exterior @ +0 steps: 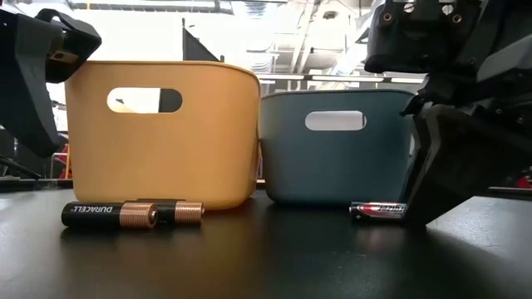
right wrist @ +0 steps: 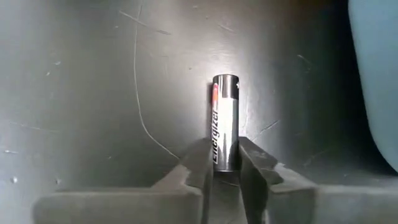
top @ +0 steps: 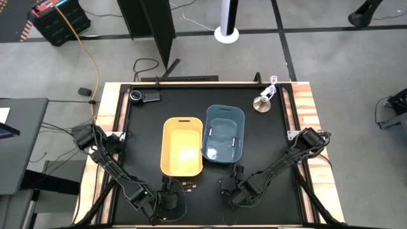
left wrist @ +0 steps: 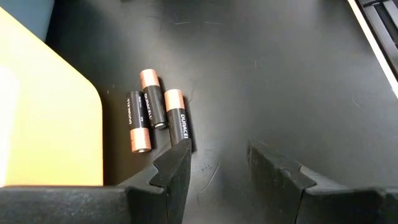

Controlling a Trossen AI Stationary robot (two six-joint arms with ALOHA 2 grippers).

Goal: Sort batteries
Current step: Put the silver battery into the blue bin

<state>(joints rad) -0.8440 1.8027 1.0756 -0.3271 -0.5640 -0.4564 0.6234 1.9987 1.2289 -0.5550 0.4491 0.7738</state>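
Note:
Three black-and-copper batteries (left wrist: 155, 118) lie side by side on the black table next to the yellow bin's (top: 182, 146) near corner; in the low view they are batteries (exterior: 133, 214) in front of that bin. My left gripper (left wrist: 217, 155) is open just short of them, one fingertip (left wrist: 177, 158) beside the end of the nearest battery (left wrist: 179, 124). A silver battery (right wrist: 225, 121) lies on the table before the blue bin (top: 224, 133). My right gripper (right wrist: 225, 165) is shut on it. My left gripper: I cannot tell whether its fingertip touches the nearest battery's end (left wrist: 185, 144). My right gripper pinches the silver battery's near end (right wrist: 225, 158) between its two fingertips, which lie along the battery. The battery (exterior: 378, 209) lies flat on the table, its free end pointing away from the fingers.
A black round-lensed gadget (top: 143, 97) sits at the far left corner and a metal disc with a white cord (top: 262, 104) at the far right. The two bins stand side by side mid-table. Small pale things (top: 234, 138) lie inside the blue bin.

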